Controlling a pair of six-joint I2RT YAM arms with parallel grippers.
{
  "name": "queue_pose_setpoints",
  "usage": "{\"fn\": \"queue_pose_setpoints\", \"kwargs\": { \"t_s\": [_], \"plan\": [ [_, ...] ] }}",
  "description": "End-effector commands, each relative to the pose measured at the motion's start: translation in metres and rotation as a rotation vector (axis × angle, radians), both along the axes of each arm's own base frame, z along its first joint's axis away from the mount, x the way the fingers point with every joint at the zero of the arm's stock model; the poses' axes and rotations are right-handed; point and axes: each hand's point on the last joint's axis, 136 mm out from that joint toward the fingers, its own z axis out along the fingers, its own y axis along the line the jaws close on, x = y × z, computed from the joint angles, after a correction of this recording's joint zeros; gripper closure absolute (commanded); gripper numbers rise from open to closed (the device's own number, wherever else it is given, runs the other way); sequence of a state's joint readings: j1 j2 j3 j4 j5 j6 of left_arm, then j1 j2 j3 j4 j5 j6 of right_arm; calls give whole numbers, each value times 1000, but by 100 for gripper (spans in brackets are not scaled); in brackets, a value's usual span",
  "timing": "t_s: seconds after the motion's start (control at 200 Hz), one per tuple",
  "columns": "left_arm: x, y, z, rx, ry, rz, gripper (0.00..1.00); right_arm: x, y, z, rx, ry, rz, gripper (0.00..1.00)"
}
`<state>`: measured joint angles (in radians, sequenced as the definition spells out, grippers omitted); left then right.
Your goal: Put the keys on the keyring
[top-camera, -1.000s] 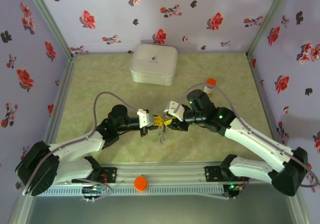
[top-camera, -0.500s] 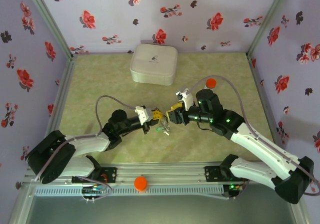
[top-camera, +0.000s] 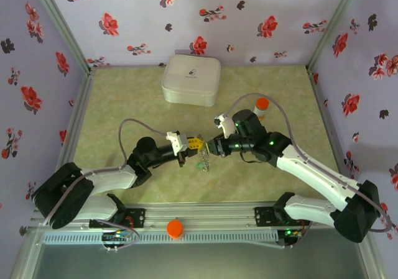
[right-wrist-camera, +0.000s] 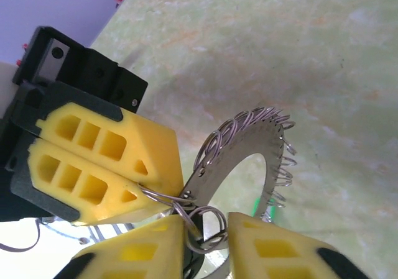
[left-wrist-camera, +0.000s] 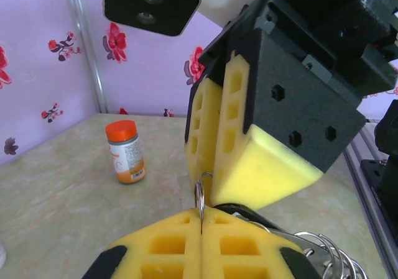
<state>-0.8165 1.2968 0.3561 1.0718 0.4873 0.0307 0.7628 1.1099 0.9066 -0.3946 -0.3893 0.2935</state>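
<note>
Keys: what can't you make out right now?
Keys: top view, too small to tell apart; right wrist view, a green sliver behind the keyring, rest hidden.
Right gripper: right wrist view, grip on the small loops unclear, bottom edge cuts them off.
Left gripper: left wrist view, its pads hide what the pinched wire loop joins.

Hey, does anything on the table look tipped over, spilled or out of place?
Nothing stands out. The orange-capped bottle stands upright, the white case sits flat at the back, and the keyring is held above the table by the left hand.
</note>
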Motion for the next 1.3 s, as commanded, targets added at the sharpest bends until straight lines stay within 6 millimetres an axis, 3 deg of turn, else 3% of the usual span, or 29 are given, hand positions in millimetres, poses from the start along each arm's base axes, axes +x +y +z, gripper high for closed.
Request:
{"fn": "queue_pose_setpoints", "kwargs": {
  "t_s": [0.0, 0.2, 0.385, 0.555, 0.635, 0.77, 0.88, 1.05, 1.295],
  "plan": [
    [-8, 0, 18, -63, -45, -29, 100, 1, 3, 15, 35, -3, 10, 81],
    [-9, 1, 18, -62, -47, -34, 100, 7, -4, 13, 6, -13, -19, 92],
    [-15, -1, 26, -78, -68, -69, 100, 14, -10, -10, -1, 63, -35, 93],
    [-17, -3, 36, -93, -94, -88, 100, 8, 2, -8, 58, 115, 33, 84],
    [-16, -4, 35, -89, -98, -88, 100, 7, 2, -2, 65, 93, 48, 73],
    [-15, -6, 27, -73, -82, -95, 100, 14, -12, 9, 22, -55, 25, 56],
    [-17, -7, 22, -65, -62, -111, 100, 10, -28, 18, 6, -306, 62, 55],
    [-22, -11, 23, -67, -45, -160, 100, -18, -24, 38, 161, -715, 253, 53],
    [-30, -15, 26, -72, -32, -219, 100, -25, -8, 35, 200, -680, 363, 59]
  ]
}}
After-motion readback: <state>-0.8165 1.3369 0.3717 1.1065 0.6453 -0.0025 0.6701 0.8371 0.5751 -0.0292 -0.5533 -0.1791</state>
